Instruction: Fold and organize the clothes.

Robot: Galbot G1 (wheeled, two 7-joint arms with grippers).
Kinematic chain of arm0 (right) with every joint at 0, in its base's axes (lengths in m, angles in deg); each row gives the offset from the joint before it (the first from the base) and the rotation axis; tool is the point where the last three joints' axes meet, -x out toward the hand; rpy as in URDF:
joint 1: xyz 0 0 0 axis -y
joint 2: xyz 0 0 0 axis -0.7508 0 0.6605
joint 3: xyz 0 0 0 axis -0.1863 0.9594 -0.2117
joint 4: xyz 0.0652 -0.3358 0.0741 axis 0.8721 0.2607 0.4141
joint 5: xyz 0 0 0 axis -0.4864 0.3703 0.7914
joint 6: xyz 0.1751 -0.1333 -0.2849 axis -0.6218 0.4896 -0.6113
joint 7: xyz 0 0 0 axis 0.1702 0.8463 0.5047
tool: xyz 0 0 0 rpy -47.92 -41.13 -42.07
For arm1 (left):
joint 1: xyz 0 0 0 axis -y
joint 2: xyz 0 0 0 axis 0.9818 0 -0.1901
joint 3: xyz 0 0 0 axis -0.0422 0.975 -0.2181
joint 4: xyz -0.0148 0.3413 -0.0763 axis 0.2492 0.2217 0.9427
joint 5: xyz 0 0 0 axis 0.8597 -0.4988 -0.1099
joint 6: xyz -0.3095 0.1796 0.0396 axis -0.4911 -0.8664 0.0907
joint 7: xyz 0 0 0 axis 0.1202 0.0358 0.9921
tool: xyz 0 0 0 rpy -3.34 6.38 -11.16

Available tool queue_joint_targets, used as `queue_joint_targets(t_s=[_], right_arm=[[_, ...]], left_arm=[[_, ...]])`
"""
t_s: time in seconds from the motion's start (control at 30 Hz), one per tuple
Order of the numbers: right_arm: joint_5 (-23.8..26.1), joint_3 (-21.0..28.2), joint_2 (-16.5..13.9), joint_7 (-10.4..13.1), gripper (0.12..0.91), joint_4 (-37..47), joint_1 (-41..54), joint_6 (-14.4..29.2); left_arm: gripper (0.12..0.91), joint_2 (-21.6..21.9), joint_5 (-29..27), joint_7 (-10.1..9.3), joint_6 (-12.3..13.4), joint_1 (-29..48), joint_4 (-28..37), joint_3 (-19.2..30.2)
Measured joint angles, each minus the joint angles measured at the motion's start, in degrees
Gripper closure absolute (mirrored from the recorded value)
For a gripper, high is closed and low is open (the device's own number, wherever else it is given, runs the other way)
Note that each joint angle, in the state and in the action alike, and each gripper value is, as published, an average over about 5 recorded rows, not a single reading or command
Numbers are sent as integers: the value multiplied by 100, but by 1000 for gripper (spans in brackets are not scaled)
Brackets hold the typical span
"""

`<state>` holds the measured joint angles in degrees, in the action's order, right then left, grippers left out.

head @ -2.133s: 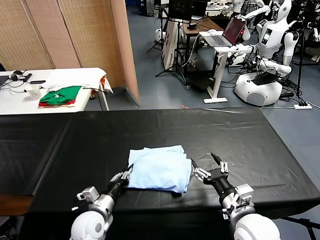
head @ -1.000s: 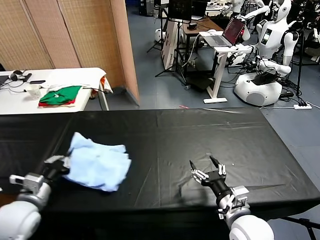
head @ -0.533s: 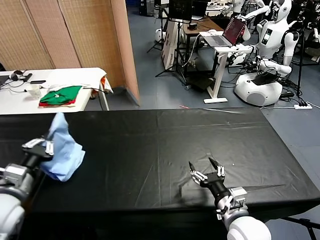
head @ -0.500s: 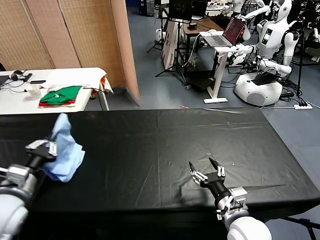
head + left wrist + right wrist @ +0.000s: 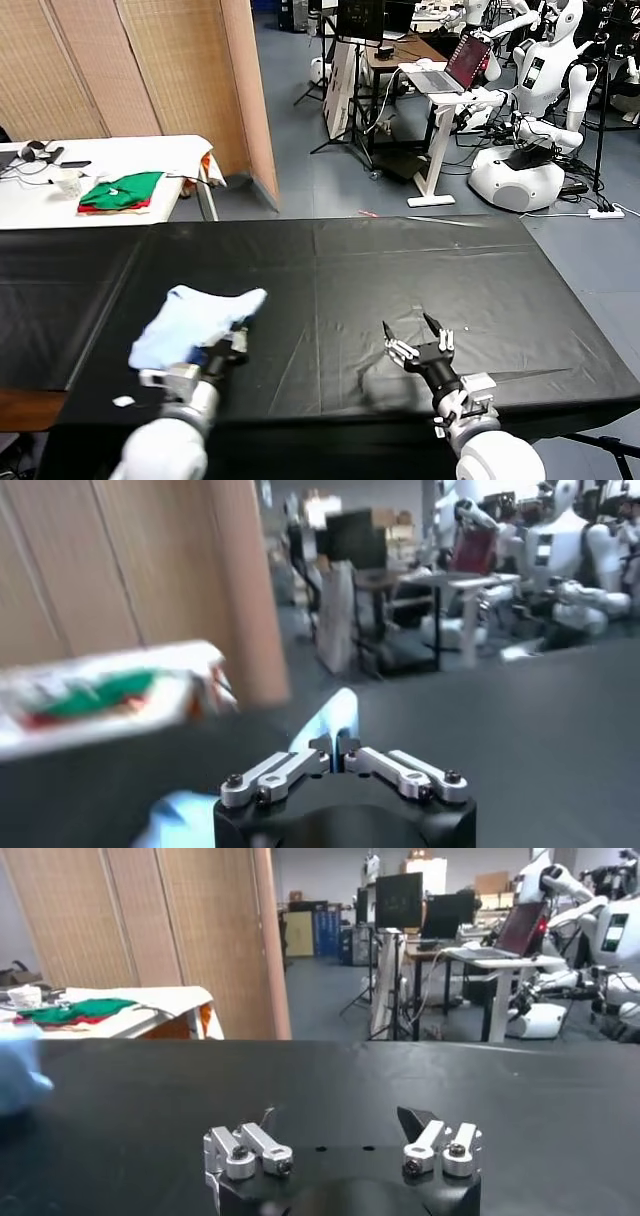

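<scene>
Pinching soft crumpled pale-blue T-shirt (image 5: 195,313), left tool (image 5: 236,340); right tool (image 5: 420,345) splayed.

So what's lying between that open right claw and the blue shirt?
Nothing: in the head view only bare black table separates the right end effector from the T-shirt.

Right tool (image 5: 343,1128) spread wide above black table (image 5: 520,1098).

Above a black-covered table (image 5: 480,270) the left tool holds a crumpled pale-blue T-shirt (image 5: 190,315), left of the table's middle, near its front edge.
</scene>
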<state>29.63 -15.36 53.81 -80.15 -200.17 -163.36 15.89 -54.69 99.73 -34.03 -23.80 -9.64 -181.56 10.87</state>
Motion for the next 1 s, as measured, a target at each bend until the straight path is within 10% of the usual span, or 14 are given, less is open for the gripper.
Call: queue_joint_targets(t_s=[0.17,0.5,1.0], right_arm=[[-465,124,-150,-32,118,85,177,-285],[-1720,407,-442,31,118,77,485,-1060],[-2626,1350,-35,402,128,838,1074,-1323]], left_arm=[[789,-570,-471,330,152,93,233,604],[209,-464,-1588,1417,1148,171,160,617],[123,130,-1674,1223,1559,192,256,-398]])
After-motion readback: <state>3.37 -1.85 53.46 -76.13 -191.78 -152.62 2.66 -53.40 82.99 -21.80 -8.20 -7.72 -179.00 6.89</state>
